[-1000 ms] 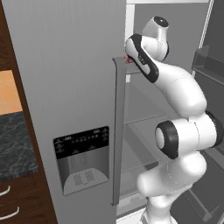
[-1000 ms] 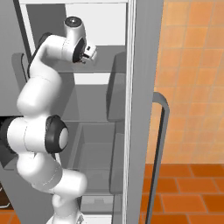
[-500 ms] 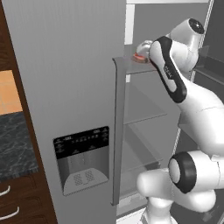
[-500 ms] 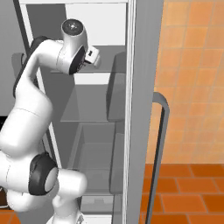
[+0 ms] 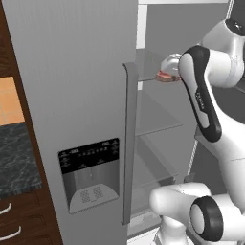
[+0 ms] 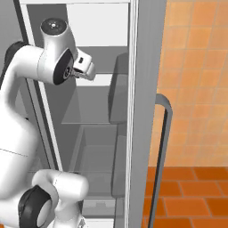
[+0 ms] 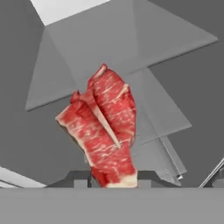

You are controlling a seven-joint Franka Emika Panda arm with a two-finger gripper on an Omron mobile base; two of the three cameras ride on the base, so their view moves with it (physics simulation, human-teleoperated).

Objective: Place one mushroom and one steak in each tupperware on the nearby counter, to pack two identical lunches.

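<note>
- The tool (image 7: 113,177) is pinching the steak (image 7: 103,131) by its bottom end, with its two fingers well apart around it.
- The steak is sticking up from the tool, in the air inside the open fridge (image 5: 72,72), above a glass shelf (image 7: 166,118).
- The steak is looking soft, floppy and a bit slippery, so holding it by the thick end is probably best.
- The dark counter (image 5: 16,158) is sitting left of the fridge.

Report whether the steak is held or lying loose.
Held: the steak stands clamped at its lower end in the end effector, in front of the fridge shelves.
</note>
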